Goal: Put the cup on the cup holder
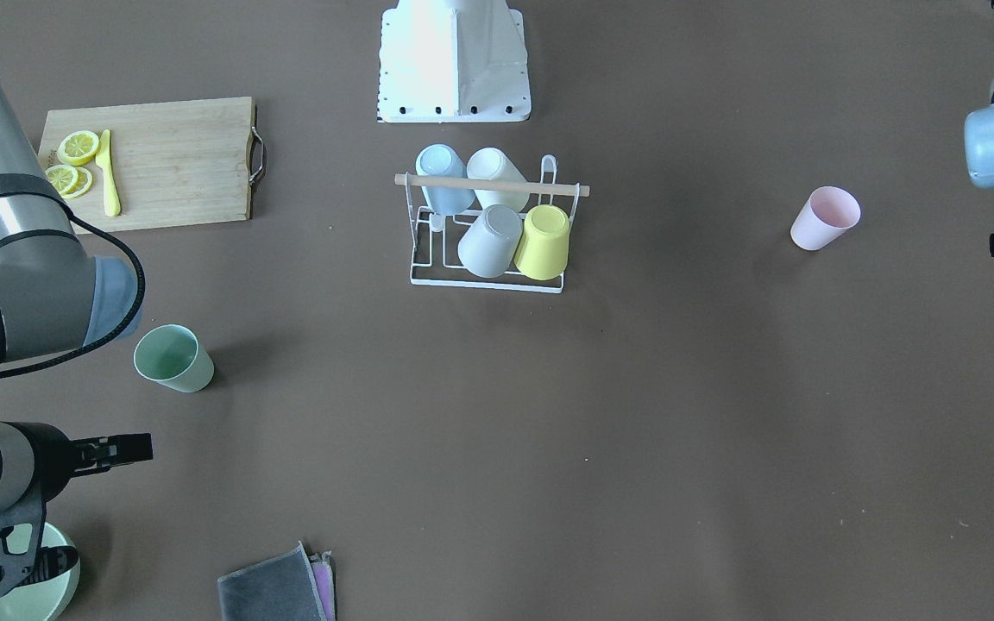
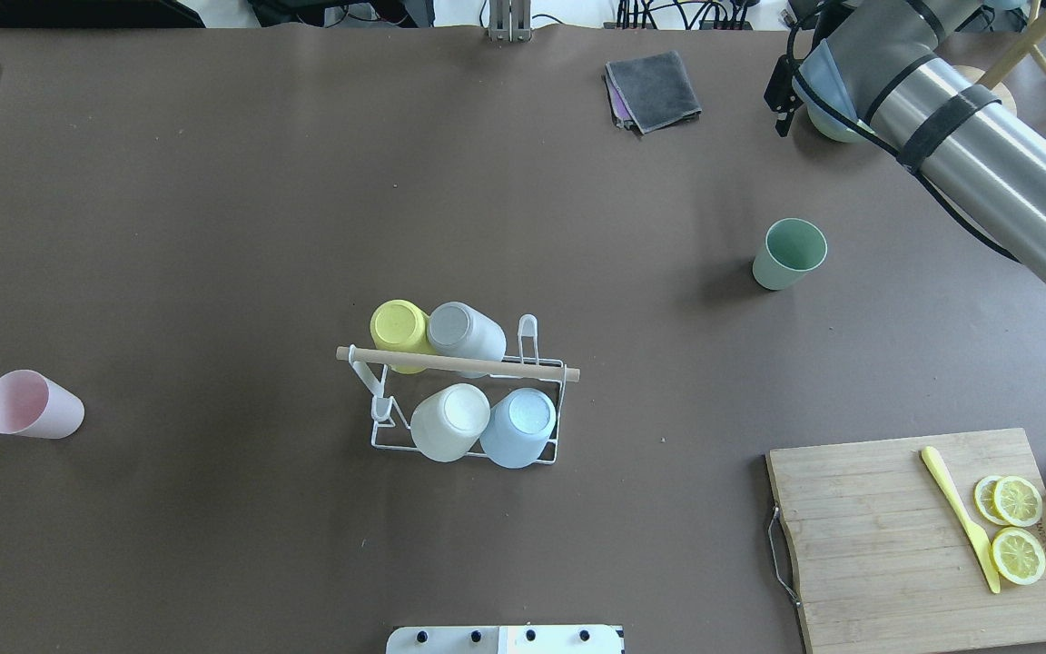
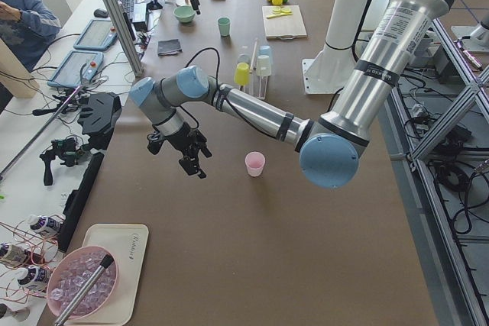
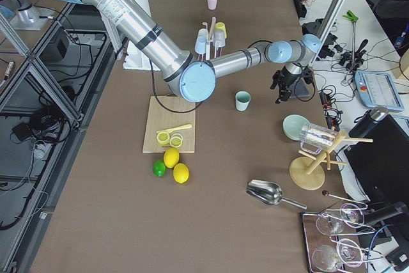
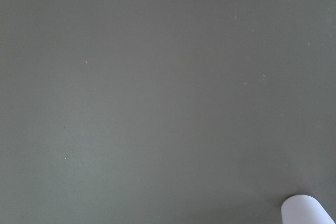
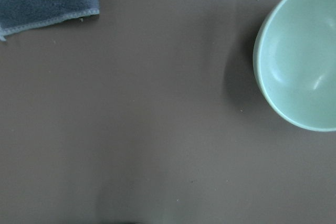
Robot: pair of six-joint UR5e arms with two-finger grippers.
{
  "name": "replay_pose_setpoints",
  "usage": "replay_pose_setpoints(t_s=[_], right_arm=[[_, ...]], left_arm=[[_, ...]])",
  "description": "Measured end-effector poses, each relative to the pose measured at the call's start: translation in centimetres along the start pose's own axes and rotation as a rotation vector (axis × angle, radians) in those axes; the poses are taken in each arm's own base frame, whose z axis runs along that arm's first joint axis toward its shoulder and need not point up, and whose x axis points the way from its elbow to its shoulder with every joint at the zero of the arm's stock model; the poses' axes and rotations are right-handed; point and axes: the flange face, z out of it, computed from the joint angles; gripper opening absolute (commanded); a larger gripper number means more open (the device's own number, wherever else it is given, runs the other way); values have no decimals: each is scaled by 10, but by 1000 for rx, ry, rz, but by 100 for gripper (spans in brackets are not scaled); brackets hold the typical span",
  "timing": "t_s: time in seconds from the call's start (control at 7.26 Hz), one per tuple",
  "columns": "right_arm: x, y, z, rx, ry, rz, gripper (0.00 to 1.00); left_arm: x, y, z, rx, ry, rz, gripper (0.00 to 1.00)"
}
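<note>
The right gripper, black and boxy, hangs over the brown matte counter near the corner where the operators' edge meets the robot's right end. Its fingers are spread wide. Just beside it sits a smooth mint bowl, and further along the operators' edge lies a folded grey cloth with a stitched hem.

The left gripper hovers above the counter toward the operators' edge at the robot's left end. It stands wide open too.

A pale pink cup, plain and tapered, stands mouth up by itself toward the left end, near the left gripper but apart from it. A matte green cup of the same shape stands mouth up toward the right end, between the right gripper and the middle.

The cup holder, thin white wire with a light wooden rod across its top, stands about mid-counter in front of the robot's base. Four cups sit upturned on it: blue and white on the robot's side, grey and yellow on the operators' side.

A grained wooden cutting board with a metal handle lies near the robot-side edge at the right end. It carries lemon slices and a yellow knife.
</note>
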Motion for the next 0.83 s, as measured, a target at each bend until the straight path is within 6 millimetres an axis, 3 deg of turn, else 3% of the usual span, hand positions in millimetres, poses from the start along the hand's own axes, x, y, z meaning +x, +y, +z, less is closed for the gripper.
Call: replay_pose_setpoints(t_s=[0.41,0.83], right_arm=[[-22,-8,32,-84,-27,0,100],[-37,-4,62,-196,-59,49,100]], left_arm=[[59,-10,5,-97,-47,107,98],[149,-25,59,-218,-94,414,97]])
